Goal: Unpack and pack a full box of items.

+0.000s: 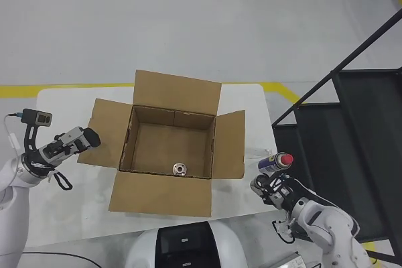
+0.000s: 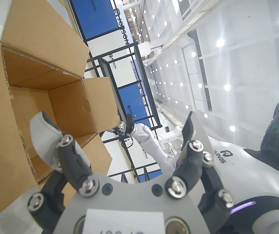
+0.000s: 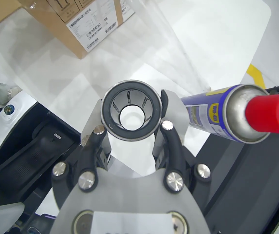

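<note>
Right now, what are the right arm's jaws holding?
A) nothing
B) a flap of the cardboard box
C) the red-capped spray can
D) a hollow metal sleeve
D: the right wrist view shows the right jaws closed on either side of the hollow metal sleeve, while the spray can sits beside them, ungripped.

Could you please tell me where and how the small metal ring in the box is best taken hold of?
Probably by its outer rim, coming straight down from above: the ring sits hole up on the box floor close to the near wall, so the walls block any sideways approach. The open left hand is free.
</note>
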Motion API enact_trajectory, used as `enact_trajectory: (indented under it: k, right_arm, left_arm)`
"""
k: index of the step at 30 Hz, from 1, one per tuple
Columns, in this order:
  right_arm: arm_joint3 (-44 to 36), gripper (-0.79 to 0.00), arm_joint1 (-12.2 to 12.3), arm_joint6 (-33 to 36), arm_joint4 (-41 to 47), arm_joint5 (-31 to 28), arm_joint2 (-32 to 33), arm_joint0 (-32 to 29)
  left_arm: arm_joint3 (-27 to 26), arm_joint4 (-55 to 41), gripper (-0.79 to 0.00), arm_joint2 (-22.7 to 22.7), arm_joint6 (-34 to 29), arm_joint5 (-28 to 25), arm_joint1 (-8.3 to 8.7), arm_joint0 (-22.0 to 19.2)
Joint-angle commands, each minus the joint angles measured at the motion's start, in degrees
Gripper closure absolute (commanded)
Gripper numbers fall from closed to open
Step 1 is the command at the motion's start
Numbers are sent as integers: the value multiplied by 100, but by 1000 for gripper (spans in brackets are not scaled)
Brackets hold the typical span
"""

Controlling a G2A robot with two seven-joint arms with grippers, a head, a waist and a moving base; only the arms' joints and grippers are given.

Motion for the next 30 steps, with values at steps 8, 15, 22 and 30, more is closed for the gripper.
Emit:
enact_trajectory:
  k: [8, 15, 22, 30]
  right_arm:
    - [1063, 0, 25, -858, -539, 189, -475, 593]
    - [1708, 0, 24, -1100, -686, 404, -828, 1001]
    - [2143, 0, 23, -1457, -800, 725, -1048, 1217]
    - [2537, -323, 22, -1490, -693, 804, -1269, 1420]
  left_arm:
    - [0, 0, -785, 0, 0, 0, 0, 0]
    - [0, 0, -785, 0, 0, 0, 0, 0]
    - [0, 0, -785, 0, 0, 0, 0, 0]
    - [0, 0, -785, 0, 0, 0, 0, 0]
